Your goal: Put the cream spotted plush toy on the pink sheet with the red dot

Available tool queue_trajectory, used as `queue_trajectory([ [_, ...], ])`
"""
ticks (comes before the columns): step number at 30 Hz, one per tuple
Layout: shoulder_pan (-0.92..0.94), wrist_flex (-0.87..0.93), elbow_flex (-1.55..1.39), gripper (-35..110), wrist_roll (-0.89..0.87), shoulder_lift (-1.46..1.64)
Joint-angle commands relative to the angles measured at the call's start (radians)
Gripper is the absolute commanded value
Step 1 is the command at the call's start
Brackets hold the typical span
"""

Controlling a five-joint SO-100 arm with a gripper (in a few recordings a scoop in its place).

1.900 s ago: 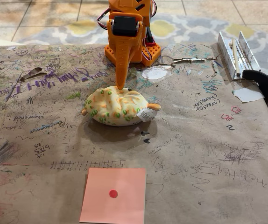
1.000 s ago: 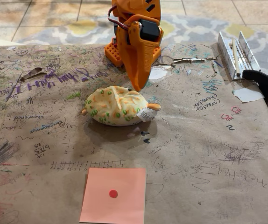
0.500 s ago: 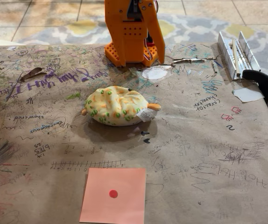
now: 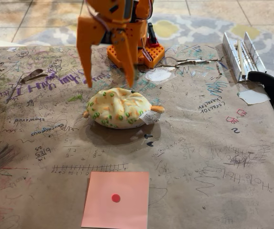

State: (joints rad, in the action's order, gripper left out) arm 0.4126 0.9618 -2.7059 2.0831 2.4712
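The cream spotted plush toy [image 4: 119,108] lies on the scribbled brown paper near the table's middle, its white tag and an orange nub pointing right. Above and just behind its left half hangs my orange gripper [image 4: 109,85], open wide, with one fingertip [image 4: 88,82] left of the toy and the other [image 4: 130,81] over its top; neither touches it. The pink sheet with the red dot [image 4: 117,199] lies flat at the front edge, well in front of the toy.
The arm's orange base [image 4: 144,52] stands at the back of the table. Metal rails [image 4: 239,52] and a black clamp [image 4: 265,81] sit at the right rear. A white paper scrap [image 4: 253,97] lies by the right edge.
The gripper rose off the toy's top, swung right and up, then came back down to the left with its fingers spread wide. The toy has not moved.
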Motion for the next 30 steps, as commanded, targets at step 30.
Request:
queue_trajectory([
  [30,-0.224,-0.637,-0.391,0,-0.698,0.245],
])
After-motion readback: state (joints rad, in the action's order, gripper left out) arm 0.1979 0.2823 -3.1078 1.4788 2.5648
